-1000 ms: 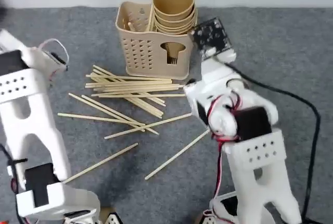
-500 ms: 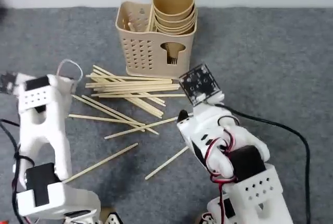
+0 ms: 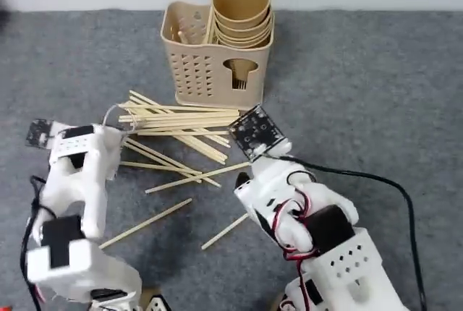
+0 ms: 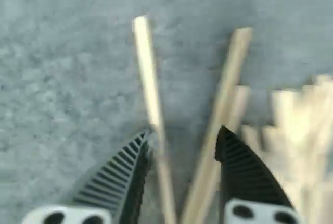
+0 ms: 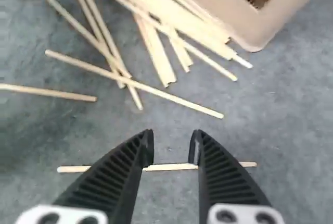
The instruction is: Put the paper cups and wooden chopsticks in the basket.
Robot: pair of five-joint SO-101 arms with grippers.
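The beige basket (image 3: 217, 72) stands at the back of the grey mat, with a stack of paper cups (image 3: 241, 7) in its right compartment and a few chopsticks in its left. Many wooden chopsticks (image 3: 181, 126) lie in a loose pile in front of it. My left gripper (image 4: 184, 133) is open low over the pile's left ends, with three chopsticks (image 4: 148, 78) running between its fingers. Nearer the table's front, my right gripper (image 5: 171, 135) is open above a single chopstick (image 5: 156, 167) that lies across under its fingertips. That chopstick (image 3: 226, 231) is apart from the pile.
My left arm (image 3: 79, 159) stands at the left of the mat and my right arm (image 3: 289, 202) at the front right, its black cable (image 3: 391, 188) looping to the right. Another stray chopstick (image 3: 145, 224) lies at the front left. The basket (image 5: 250, 0) is beyond the right gripper.
My right arm has drawn back from beside the basket to the front, over the lone chopstick. My left arm has swung in from the left edge and lowered onto the pile's left ends.
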